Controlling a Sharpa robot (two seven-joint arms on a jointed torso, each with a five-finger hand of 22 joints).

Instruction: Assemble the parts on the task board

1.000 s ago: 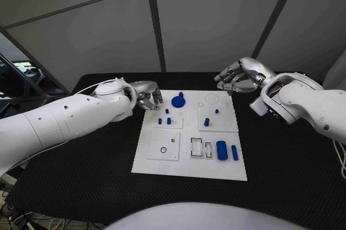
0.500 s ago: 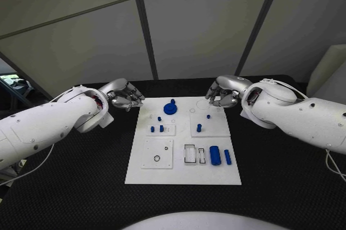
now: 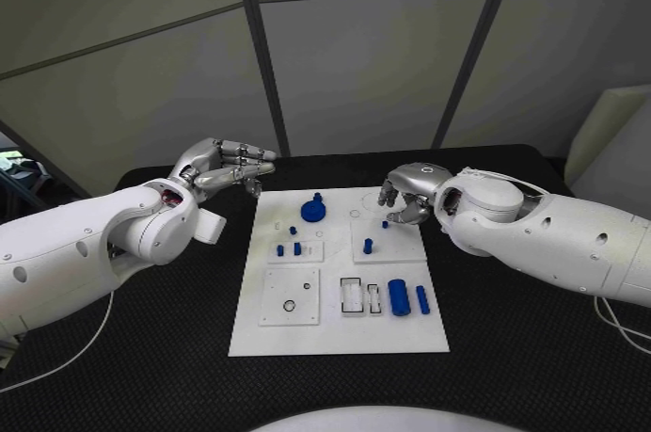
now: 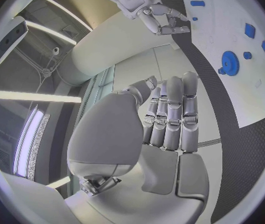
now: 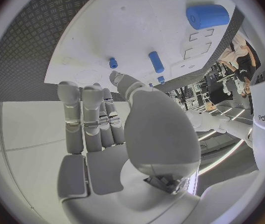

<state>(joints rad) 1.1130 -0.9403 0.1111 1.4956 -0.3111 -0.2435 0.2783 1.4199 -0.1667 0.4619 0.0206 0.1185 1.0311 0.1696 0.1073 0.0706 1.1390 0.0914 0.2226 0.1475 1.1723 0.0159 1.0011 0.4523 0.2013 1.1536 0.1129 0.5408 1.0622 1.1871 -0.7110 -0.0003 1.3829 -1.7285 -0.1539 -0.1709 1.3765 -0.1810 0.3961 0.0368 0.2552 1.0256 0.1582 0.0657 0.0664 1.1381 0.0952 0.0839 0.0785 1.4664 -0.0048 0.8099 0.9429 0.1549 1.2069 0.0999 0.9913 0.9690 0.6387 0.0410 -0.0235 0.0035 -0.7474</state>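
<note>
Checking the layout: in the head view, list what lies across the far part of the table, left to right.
left hand → blue gear-shaped part → right hand, all near the far end of the white task board.

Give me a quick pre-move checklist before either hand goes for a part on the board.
1. Left hand free: ok, nothing in it, raised past the task board's far left corner.
2. Right hand free: ok, nothing seen in it, fingers curled above the board's far right area.
3. Blue gear reachable: ok, uncovered at the far edge.
4. Large blue cylinder and slim pin: ok, lying side by side, uncovered.
5. Small pegs seated fully: cannot tell.
</note>
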